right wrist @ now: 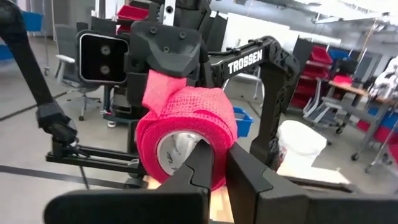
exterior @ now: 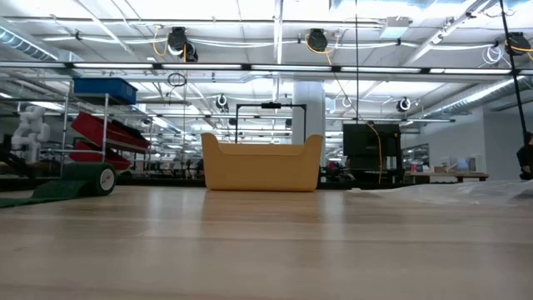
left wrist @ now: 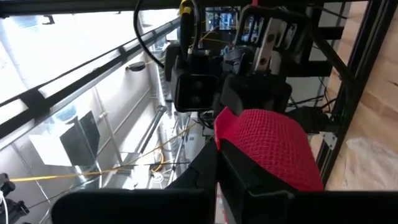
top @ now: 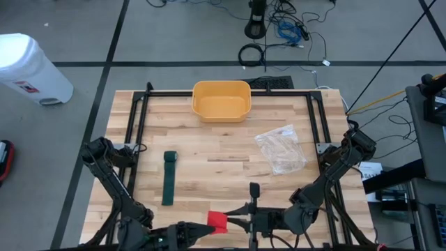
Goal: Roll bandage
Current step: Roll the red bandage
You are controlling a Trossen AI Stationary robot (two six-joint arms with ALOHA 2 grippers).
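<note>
Green strap (top: 168,178), yellow tub (top: 221,100), plastic bag (top: 280,148) on tbl.

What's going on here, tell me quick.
Both arms meet at the near edge of the table, sharing a red bandage roll. The left gripper and the right gripper are each shut on it. A green bandage strip, a yellow bin and a clear plastic bag lie untouched.
</note>
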